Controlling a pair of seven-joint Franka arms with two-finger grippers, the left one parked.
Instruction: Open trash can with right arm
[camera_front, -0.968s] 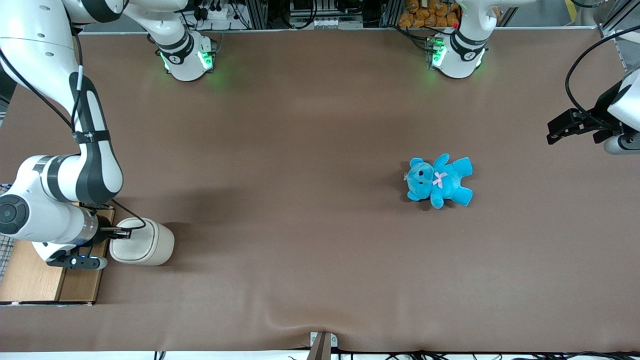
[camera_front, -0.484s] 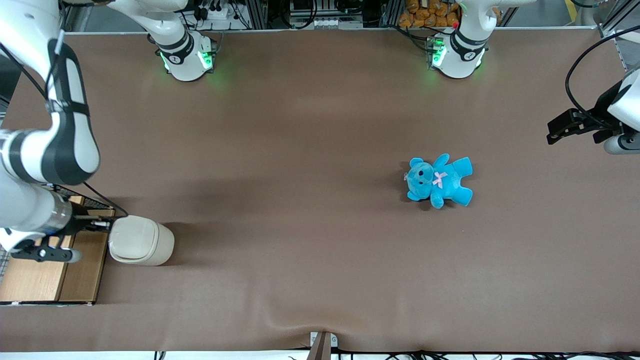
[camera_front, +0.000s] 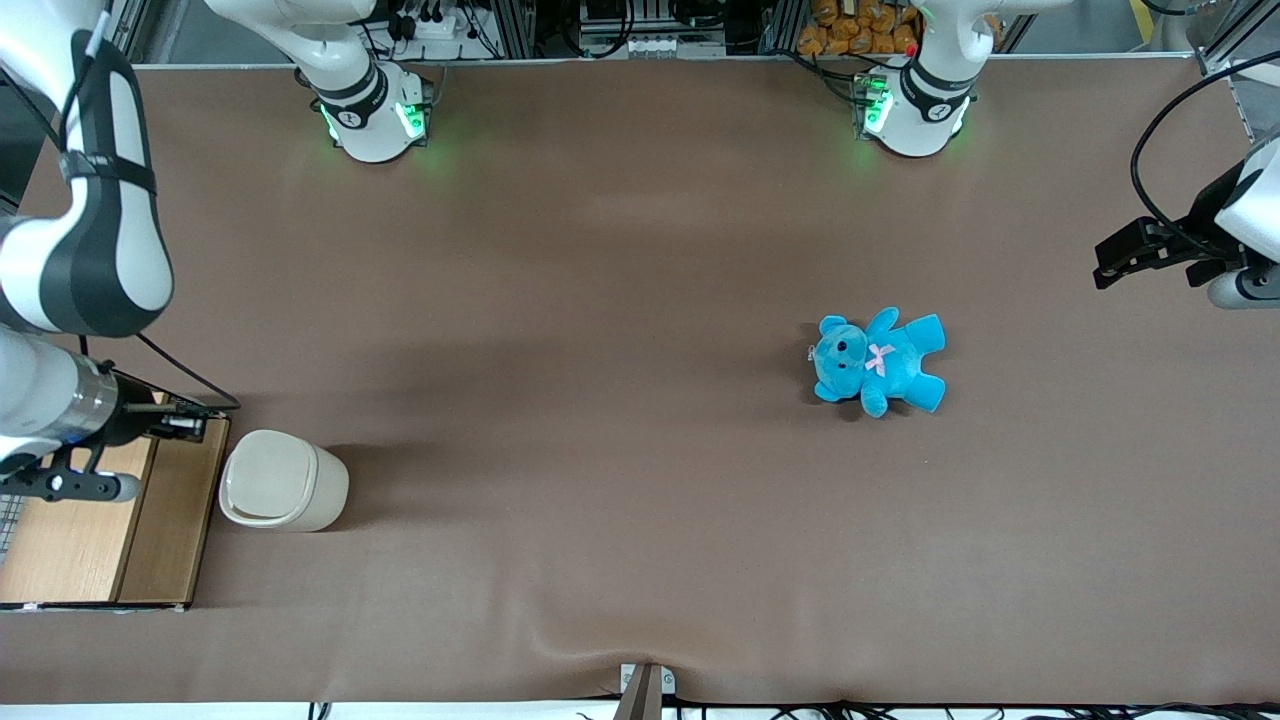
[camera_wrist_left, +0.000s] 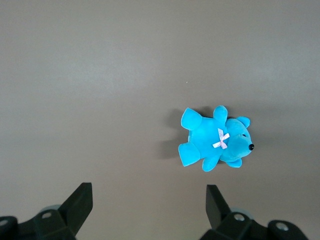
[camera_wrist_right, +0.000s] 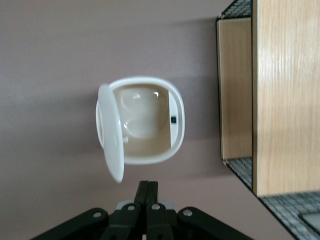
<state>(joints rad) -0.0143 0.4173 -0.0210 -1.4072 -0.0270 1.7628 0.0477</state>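
At the working arm's end of the surface (camera_front: 600, 300), the trash can (camera_front: 283, 481) sits just beside the wire-mesh box (camera_front: 100, 540), its lid (camera_wrist_right: 111, 132) tipped up, so the job looks done. Tool (camera_front: 190, 425) hovers over the box edge w/ fingers pressed together, holding nothing, prob. clear of the lid. Blue teddy (camera_front: 878, 360) lies well apart; bare surface btwn them leaves room to move.
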